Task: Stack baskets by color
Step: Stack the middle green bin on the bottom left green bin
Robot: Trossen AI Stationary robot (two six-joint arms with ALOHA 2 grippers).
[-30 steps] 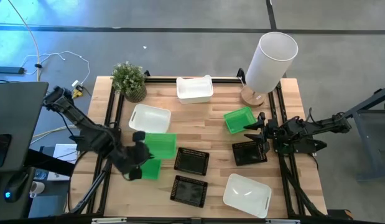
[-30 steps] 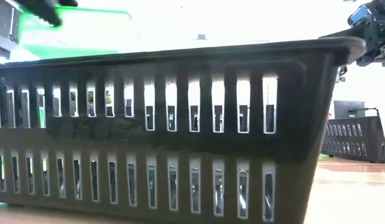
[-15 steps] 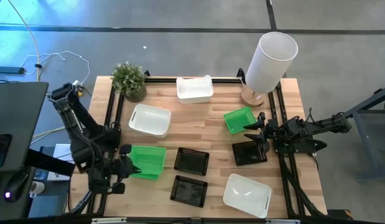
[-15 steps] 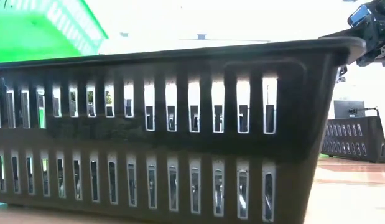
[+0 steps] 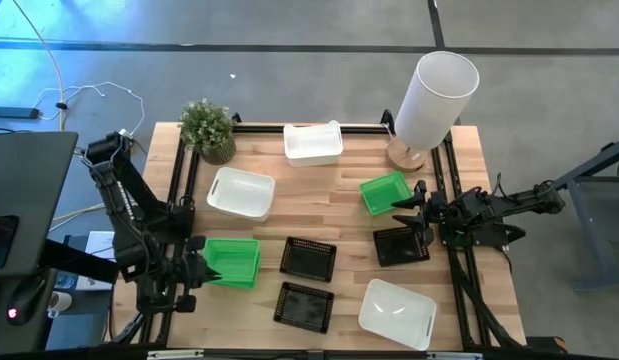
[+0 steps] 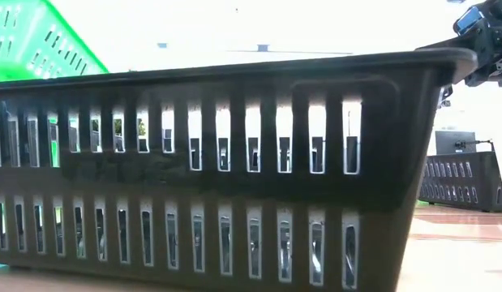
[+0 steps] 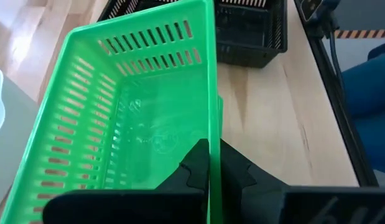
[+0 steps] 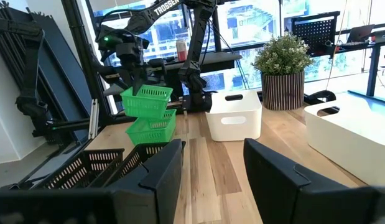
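My left gripper, at the table's near left, is shut on a green basket. The right wrist view shows that basket in the air just above a second green basket, which stands on the table. A third green basket lies at the right. Three white baskets and three black ones lie singly on the table. My right gripper waits open and level at the right edge. My left gripper grips a side wall of the green basket at its rim, with one finger inside the basket and one outside. The fingers slant down from the table's left and lie along the wall. The basket is lifted clear and tilted, over the other green basket.
A tall white cylinder stands at the far right and a potted plant at the far left corner. Black frame rails run along the table's sides. One black basket fills most of the low view.
My left gripper, still shut, has carried the green basket toward the table's near left corner and a little down. The basket has turned about and now hangs over the second green basket, which it was beside a second ago.
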